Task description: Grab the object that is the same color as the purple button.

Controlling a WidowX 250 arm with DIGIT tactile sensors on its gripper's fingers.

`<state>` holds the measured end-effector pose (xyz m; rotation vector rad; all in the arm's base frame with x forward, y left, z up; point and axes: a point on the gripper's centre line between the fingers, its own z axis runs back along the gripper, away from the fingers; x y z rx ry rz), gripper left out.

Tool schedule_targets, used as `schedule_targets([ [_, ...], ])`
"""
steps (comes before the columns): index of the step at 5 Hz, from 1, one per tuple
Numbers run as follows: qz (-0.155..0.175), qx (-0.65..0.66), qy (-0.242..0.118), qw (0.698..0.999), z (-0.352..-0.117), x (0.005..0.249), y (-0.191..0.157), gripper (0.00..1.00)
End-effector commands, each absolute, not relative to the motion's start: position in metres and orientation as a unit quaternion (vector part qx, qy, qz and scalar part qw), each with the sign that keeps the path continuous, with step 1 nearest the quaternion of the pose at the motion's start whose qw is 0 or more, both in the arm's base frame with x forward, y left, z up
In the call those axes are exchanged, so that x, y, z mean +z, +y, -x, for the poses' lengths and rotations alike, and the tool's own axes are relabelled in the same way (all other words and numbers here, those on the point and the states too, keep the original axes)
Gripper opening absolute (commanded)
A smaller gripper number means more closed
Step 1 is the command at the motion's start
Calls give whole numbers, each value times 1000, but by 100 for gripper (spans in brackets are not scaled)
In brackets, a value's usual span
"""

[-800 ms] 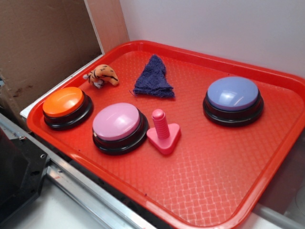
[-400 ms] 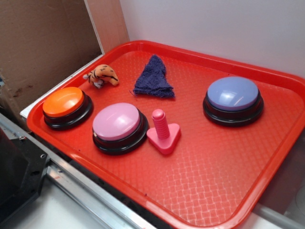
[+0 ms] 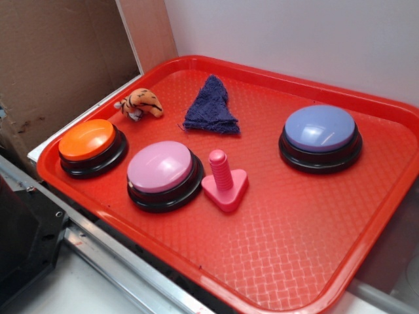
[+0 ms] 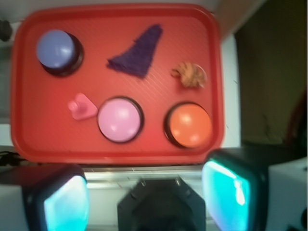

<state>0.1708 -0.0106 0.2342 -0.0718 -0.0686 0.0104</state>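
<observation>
Red tray [image 3: 294, 261]; orange button [image 3: 88, 140], pink button [image 3: 160, 167], pink peg [image 3: 224, 180], plush tiger [image 3: 141, 103]; cardboard [image 3: 52, 59] behind

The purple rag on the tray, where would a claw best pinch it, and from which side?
Probably from straight above, at the thick middle of the purple rag. It lies flat and limp on the red tray, so no edge sticks up to catch sideways. Closing across its narrower width should bunch the fabric. The gripper is open and well short of it.
</observation>
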Motion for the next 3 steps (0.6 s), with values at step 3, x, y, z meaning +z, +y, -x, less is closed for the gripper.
schedule_targets([
  [3,4,-81,4,997,-325,127,27,100],
])
